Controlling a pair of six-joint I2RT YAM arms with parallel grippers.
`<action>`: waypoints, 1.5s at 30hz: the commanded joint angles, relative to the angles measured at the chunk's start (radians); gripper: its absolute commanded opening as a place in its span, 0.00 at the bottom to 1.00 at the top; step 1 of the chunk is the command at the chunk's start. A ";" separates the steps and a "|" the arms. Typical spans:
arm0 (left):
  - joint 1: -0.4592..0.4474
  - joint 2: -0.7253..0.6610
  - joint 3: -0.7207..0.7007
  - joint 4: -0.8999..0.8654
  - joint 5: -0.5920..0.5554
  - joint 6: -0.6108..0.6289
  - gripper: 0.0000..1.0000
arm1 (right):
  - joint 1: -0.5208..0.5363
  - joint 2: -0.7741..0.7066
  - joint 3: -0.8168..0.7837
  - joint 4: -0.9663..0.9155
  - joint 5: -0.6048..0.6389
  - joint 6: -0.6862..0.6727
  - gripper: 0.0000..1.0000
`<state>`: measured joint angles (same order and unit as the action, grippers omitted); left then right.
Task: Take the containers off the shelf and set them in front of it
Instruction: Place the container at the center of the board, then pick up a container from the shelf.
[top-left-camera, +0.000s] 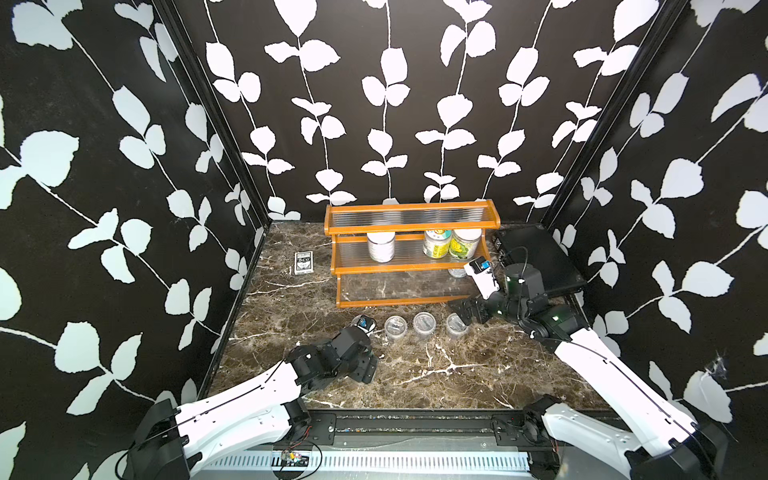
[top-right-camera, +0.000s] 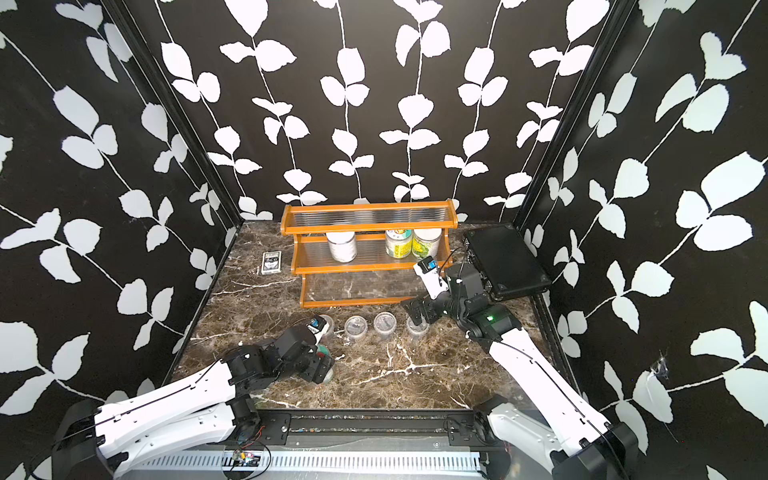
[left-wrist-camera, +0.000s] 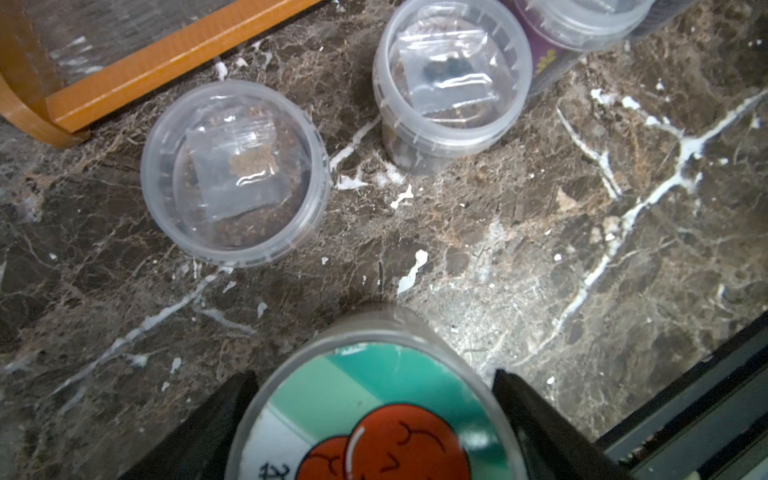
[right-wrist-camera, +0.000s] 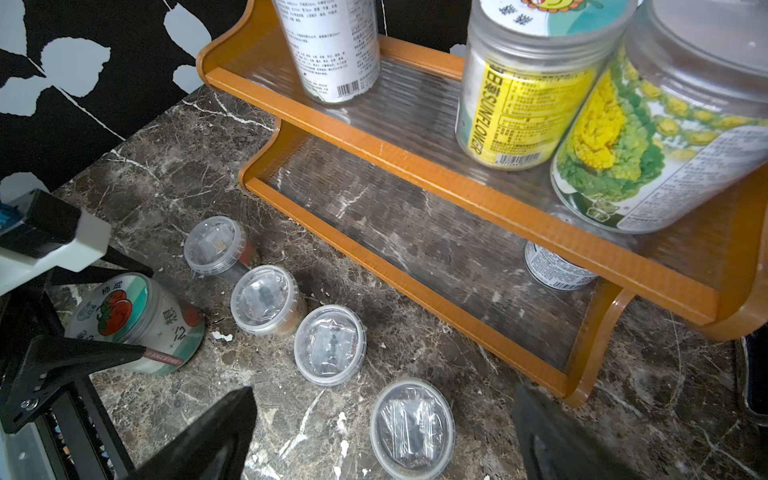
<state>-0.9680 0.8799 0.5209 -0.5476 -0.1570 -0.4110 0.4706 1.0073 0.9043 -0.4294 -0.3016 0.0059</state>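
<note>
Four lidded cups (right-wrist-camera: 328, 345) and a strawberry-lidded jar (right-wrist-camera: 137, 324), straddled by the left end effector (left-wrist-camera: 374, 376) (grip indiscernible), are set on the bench (left-wrist-camera: 498, 249) before the shelf (right-wrist-camera: 415, 145); the bottom-tier tin can (right-wrist-camera: 557, 266) is judged next for the spread right end effector (right-wrist-camera: 382, 392).

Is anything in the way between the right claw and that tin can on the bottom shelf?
No loose object does. The open right gripper faces the tin can across the low front rail of the shelf. The middle tier, carrying a green-and-yellow jar, roofs the can, so reaching in from the front looks likeliest.
</note>
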 joint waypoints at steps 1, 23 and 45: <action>-0.001 -0.013 0.027 -0.020 -0.019 0.025 0.97 | 0.003 -0.010 0.031 0.008 0.010 -0.018 1.00; 0.149 0.134 0.343 0.065 -0.043 0.232 0.99 | -0.018 0.013 0.062 0.046 0.061 0.006 1.00; 0.347 0.585 0.542 0.743 -0.161 0.291 0.99 | -0.052 0.024 0.086 0.129 0.064 0.076 1.00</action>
<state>-0.6254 1.4620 1.0580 0.0849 -0.3016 -0.1318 0.4309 1.0206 0.9218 -0.3252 -0.2050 0.0959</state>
